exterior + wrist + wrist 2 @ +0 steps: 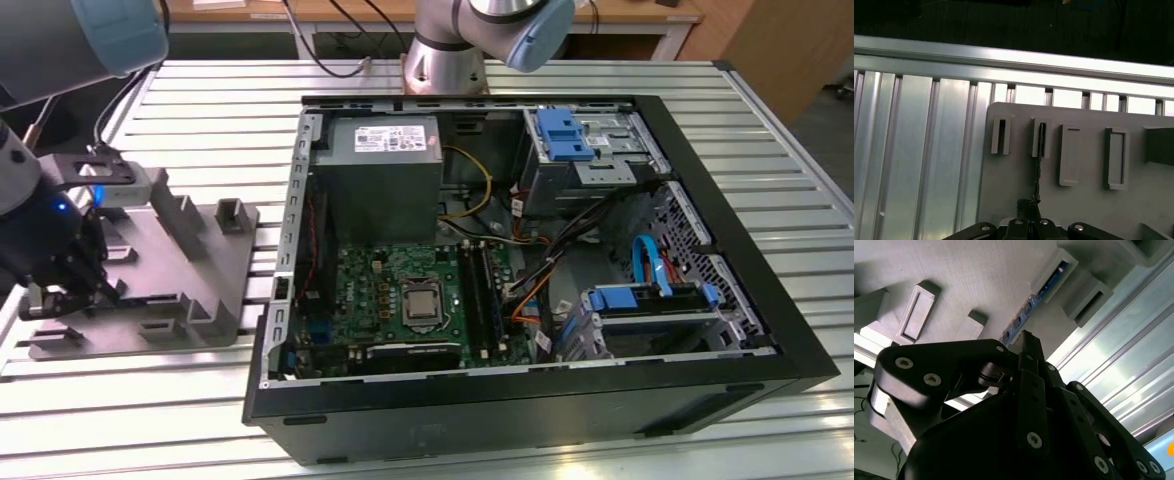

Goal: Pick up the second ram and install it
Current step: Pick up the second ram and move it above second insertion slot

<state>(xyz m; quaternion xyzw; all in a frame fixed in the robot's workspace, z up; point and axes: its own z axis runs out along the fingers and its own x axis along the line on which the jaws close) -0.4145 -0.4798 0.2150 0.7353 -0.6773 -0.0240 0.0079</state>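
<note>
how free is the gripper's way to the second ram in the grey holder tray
Probably yes: the gripper hangs right at the second ram, which stands on edge in a slot of the grey holder tray, with nothing between them. Whether it already grips it is unclear.

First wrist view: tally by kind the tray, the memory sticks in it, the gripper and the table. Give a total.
Grey plastic holder tray: 1
Slim dark memory stick, on edge in a tray slot: 1
Black gripper, at one end of the stick: 1
Ribbed aluminium table: 1
Total: 4
</note>
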